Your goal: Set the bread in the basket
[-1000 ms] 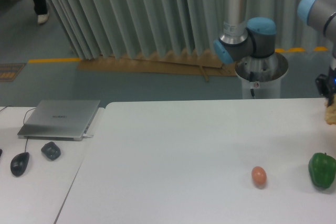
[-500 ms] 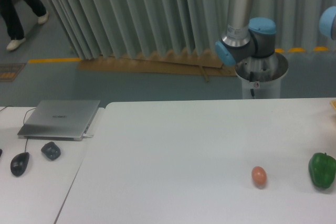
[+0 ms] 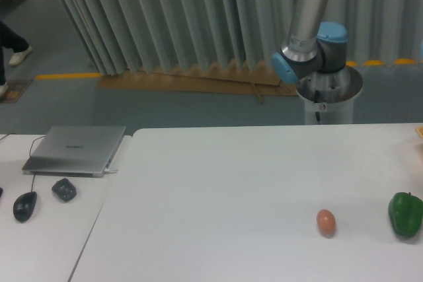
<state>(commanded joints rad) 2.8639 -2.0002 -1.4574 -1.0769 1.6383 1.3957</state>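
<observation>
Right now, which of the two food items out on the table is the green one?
The pepper at the right edge of the table. The other, the egg, is small, brown and sits to its left.

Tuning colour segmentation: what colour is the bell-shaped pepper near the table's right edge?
Glossy dark green pepper, clearest in the fixed camera view.

**Camera view: table contents and arm position**

We see a white table filling the lower frame. A small brown egg lies at lower right, with a green pepper near it at the right edge, the two apart. A sliver of tan object shows at the right edge, unidentifiable. At left sit a closed laptop, a black mouse and a dark lump. The arm's base and elbow stand upper right; we see no gripper.
</observation>
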